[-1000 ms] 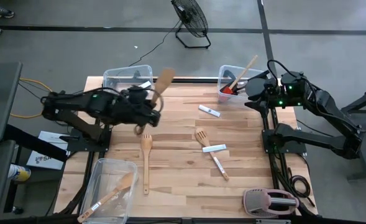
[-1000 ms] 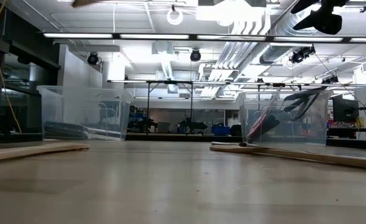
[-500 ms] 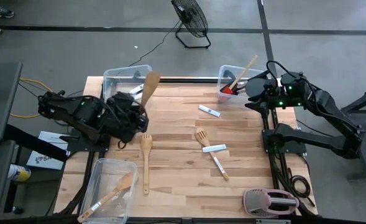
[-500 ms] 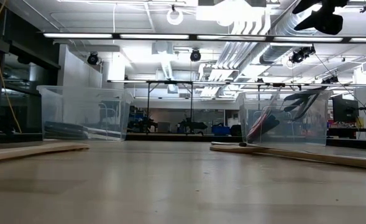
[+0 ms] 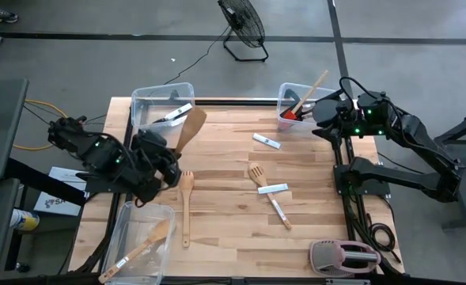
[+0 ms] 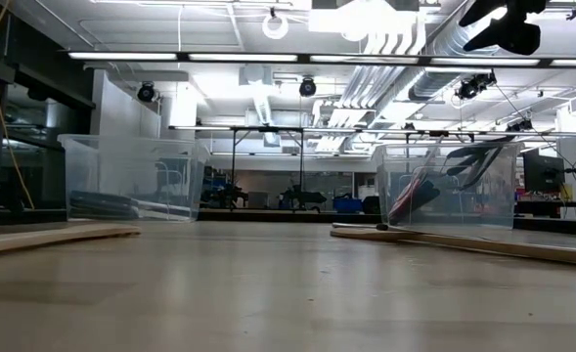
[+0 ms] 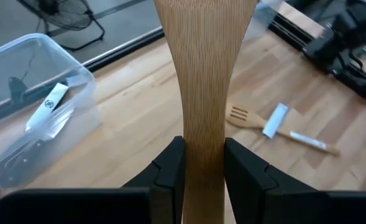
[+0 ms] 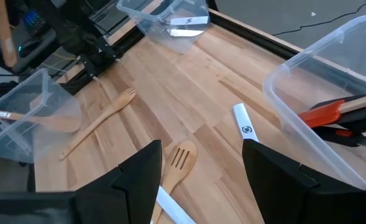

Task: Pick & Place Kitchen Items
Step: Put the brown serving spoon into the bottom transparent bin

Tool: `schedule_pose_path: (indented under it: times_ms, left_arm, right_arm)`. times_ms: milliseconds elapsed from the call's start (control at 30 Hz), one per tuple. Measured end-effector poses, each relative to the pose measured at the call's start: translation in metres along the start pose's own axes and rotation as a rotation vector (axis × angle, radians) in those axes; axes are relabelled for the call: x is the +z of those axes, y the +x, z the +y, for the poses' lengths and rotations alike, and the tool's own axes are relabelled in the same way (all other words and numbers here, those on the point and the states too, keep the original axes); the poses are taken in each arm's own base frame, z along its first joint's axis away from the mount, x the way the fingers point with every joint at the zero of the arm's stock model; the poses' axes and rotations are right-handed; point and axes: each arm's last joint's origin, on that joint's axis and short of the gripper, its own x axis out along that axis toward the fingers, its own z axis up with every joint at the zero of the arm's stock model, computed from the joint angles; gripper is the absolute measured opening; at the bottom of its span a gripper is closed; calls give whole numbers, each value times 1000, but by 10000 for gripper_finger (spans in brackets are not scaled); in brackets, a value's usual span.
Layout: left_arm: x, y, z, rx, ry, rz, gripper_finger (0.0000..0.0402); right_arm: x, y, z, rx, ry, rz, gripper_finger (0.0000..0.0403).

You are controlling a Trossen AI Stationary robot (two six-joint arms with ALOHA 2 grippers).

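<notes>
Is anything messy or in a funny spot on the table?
Yes. A few utensils lie loose on the table outside the bins: a wooden spoon, a slotted wooden turner and two white knives, all pointing different ways.

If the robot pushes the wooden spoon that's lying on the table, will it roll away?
Probably not. The wooden spoon lies flat on the table, and its handle looks flattish, so it would likely slide or pivot rather than roll. It looks like stiff wood, so it shouldn't bend. Being slim, it is probably light and would move at a small nudge.
</notes>
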Motion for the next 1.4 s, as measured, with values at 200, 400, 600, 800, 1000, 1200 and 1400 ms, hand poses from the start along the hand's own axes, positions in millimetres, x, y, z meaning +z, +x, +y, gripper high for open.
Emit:
schedule_pose_path:
  times_ms: [200,400,600,800,1000,1200,1400]
  left_arm:
    - [-10,-10,-3,-60,74,34,81]
    - [-19,-20,-6,-111,132,48,81]
    - [-28,-31,-7,-166,175,75,81]
    - [-39,-40,-9,-217,200,133,81]
    - [-57,-48,-17,-249,230,196,81]
    - [-73,-55,-24,-262,207,219,81]
    - [-93,-62,-32,-267,201,240,81]
  right_arm:
    - [0,0,0,-1,21,0,215]
    - [-1,-1,0,2,47,-1,215]
    - [-2,-4,1,12,70,-10,215]
    - [-4,-9,1,18,93,-28,215]
    - [-5,-13,2,25,120,-39,215]
    - [-7,-16,3,46,145,-36,215]
    - [-8,-18,3,54,160,-41,215]
